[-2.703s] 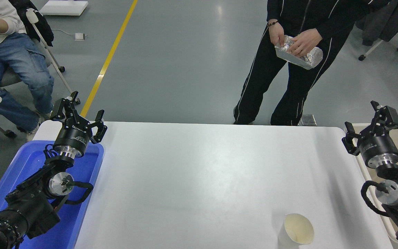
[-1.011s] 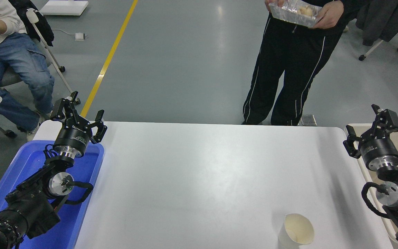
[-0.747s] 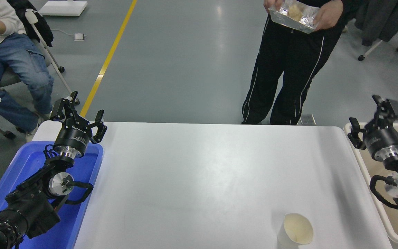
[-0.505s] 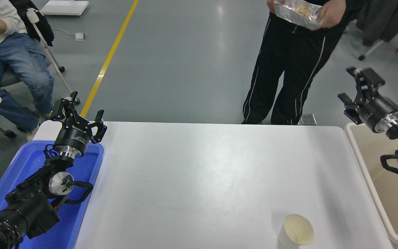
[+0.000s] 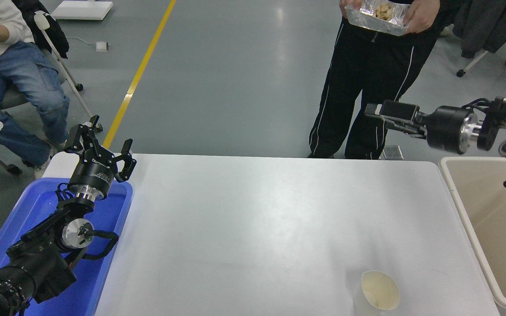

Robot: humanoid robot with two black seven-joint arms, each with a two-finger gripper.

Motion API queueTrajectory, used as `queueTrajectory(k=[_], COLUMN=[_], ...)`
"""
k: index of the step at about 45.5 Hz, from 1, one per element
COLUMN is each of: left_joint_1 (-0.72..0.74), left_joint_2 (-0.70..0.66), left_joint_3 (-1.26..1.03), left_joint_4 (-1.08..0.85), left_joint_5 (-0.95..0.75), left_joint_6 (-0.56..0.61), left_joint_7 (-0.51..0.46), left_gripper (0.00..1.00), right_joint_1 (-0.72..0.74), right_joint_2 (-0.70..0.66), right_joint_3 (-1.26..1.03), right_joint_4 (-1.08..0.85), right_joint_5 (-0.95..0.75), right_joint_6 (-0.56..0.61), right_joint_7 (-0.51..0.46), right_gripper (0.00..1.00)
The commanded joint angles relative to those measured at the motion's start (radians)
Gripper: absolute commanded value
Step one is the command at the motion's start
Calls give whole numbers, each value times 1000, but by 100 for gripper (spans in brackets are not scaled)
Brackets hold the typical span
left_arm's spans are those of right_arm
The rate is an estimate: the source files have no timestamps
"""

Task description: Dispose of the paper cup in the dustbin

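The paper cup stands upright near the white table's front edge, right of centre, with its cream inside showing. The beige dustbin sits off the table's right edge. My right gripper is raised above the table's far right corner. It points left, lies side-on and is open and empty, far from the cup. My left gripper is open and parked over the blue tray at the lower left.
A person in black trousers stands at the table's far side, just behind my right gripper, holding a crinkled foil food tray. Another person sits at the top left.
My right arm has lifted from over the dustbin, swung up and turned, so the gripper now points left above the table's far right corner. The cup and left arm have not moved.
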Motion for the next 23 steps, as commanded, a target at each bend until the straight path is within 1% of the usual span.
queueTrajectory(k=[1,5,14,23], left_joint_1=[0,0,0,0], left_joint_2=[0,0,0,0], left_joint_3=[-1,-1,1,1], left_joint_4=[0,0,0,1], left_joint_5=[0,0,0,0], left_joint_6=[0,0,0,0], left_joint_7=[0,0,0,0], left_gripper=[100,100,100,100], right_joint_1=[7,-36,-159,-228], right_joint_2=[-70,-70,-65,-56], right_joint_3=[-178,-211,-203,-202], right_joint_4=[159,148,127,124], right_joint_5=[-287,-302,-305,-302], right_joint_6=[10,5,-13,-81], right_joint_7=[1,1,-1,-1], right_gripper=[99,99,99,99])
